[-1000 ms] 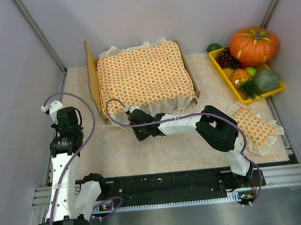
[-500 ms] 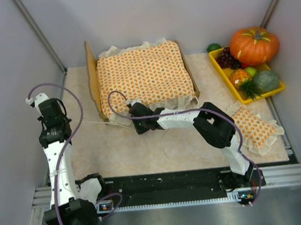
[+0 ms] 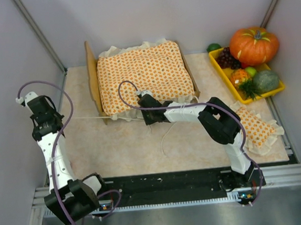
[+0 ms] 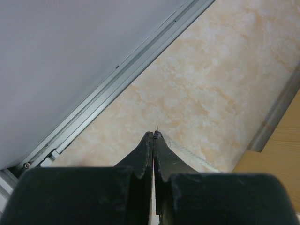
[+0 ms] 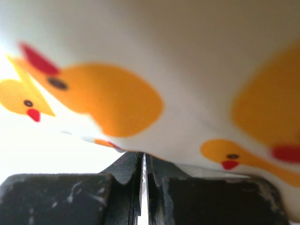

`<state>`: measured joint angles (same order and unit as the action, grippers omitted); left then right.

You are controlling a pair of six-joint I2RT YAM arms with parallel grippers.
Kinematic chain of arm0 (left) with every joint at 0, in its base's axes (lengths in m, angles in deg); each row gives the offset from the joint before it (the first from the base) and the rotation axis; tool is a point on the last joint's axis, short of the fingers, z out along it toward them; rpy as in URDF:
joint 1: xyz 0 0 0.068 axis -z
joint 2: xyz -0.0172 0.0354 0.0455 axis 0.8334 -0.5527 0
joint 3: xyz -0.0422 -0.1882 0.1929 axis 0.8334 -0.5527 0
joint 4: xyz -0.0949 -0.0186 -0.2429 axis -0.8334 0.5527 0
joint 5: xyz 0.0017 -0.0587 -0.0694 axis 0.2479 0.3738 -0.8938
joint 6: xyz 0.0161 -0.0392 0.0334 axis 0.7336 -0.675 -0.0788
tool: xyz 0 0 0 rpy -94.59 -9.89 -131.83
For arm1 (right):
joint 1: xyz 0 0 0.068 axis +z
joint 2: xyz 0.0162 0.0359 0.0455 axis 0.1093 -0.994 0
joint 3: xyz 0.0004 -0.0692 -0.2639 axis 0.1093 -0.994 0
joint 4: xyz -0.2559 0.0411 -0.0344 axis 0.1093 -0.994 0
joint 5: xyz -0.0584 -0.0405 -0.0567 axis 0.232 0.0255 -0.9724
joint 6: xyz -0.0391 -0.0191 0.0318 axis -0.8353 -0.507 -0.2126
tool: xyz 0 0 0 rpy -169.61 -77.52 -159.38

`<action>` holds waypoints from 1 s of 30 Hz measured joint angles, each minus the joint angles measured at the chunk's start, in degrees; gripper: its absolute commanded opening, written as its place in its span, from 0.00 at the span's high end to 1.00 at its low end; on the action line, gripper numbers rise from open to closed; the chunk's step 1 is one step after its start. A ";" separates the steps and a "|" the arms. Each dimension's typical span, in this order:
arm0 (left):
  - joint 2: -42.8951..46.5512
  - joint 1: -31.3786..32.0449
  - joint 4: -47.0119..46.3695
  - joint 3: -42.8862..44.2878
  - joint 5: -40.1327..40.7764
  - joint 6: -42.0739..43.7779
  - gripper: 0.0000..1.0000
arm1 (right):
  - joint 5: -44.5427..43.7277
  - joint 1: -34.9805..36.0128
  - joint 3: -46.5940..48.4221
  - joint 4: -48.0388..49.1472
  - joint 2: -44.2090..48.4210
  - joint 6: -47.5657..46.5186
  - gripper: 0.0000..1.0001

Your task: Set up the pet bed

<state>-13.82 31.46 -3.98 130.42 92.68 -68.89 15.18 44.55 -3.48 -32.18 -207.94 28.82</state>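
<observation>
Grey walls close in a beige marbled bench (image 3: 116, 147) on three sides. Toward the back, left of centre, I see the pet bed (image 3: 90, 70), its tall plywood headboard upright at the left end. The orange-print bedspread (image 3: 144, 73) covers it from headboard to foot, with ruffles spilling over the near edge.

In the far right corner an orange pumpkin (image 3: 253, 44) sits at the back end of a yellow tray (image 3: 222, 72) holding grapes and other produce. A small ruffled pillow (image 3: 254, 127) in the same print lies on the bench near the right edge, just in front of the tray.

My right tool (image 3: 143, 100) is at the near edge of the bedspread. Its wrist view shows it (image 5: 143, 154) closed, with printed cloth against its tips; I cannot tell if any is pinched. My left tool (image 3: 56, 120) hangs near the left wall, well apart from the bed, fingers (image 4: 140, 150) pressed together above bare bench.
</observation>
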 measured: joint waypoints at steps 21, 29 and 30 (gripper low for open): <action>-0.22 -9.81 -5.99 -3.17 -23.78 -7.48 0.70 | 5.07 0.50 -1.40 0.11 1.36 -1.07 0.66; 8.39 -9.81 -3.54 -15.26 -34.97 -9.94 0.02 | 10.01 2.05 -11.74 0.17 13.60 -1.22 0.49; 9.90 -9.84 -2.80 -16.11 -35.71 -10.12 0.02 | 10.08 2.03 -13.51 0.24 16.48 -1.18 0.46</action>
<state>-3.92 21.62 -6.77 114.31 56.96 -79.01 25.26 46.59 -16.99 -31.94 -191.46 27.64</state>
